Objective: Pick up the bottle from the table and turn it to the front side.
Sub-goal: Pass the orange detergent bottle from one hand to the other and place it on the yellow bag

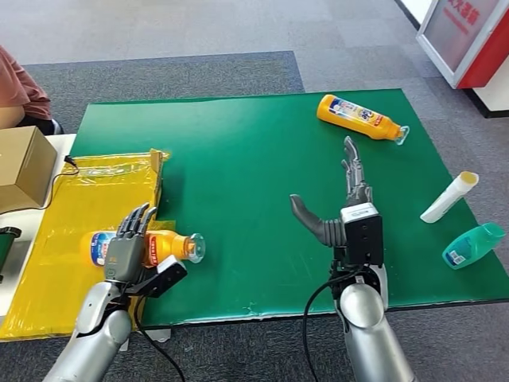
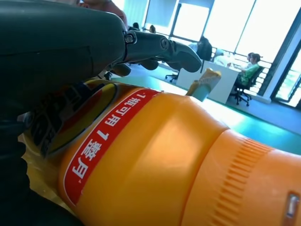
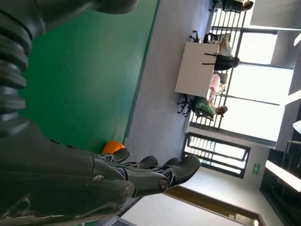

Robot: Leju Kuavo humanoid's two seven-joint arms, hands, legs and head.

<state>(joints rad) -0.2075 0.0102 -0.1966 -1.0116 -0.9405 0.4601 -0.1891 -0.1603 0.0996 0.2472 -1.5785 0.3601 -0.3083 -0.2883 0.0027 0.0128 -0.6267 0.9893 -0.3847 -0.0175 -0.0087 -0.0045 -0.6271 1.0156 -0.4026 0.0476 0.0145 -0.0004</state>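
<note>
An orange bottle (image 1: 174, 245) with a clear cap lies on its side at the near left, half on a yellow bag (image 1: 71, 199), half on the green mat (image 1: 240, 175). My left hand (image 1: 129, 239) lies over its labelled body with the fingers stretched out and not curled around it. In the left wrist view the bottle (image 2: 160, 155) sits right under the straight fingers (image 2: 160, 47). My right hand (image 1: 348, 203) hovers open over the mat, thumb out to the side, fingers (image 3: 142, 174) pointing toward a second orange bottle (image 1: 359, 116) lying at the far right.
A white tube (image 1: 448, 196) and a teal bottle (image 1: 473, 244) lie near the mat's right edge. A cardboard box (image 1: 21, 167) stands at the far left, and a person's sleeve (image 1: 18, 87) shows behind it. A red-and-white stand (image 1: 468, 36) is at the back right.
</note>
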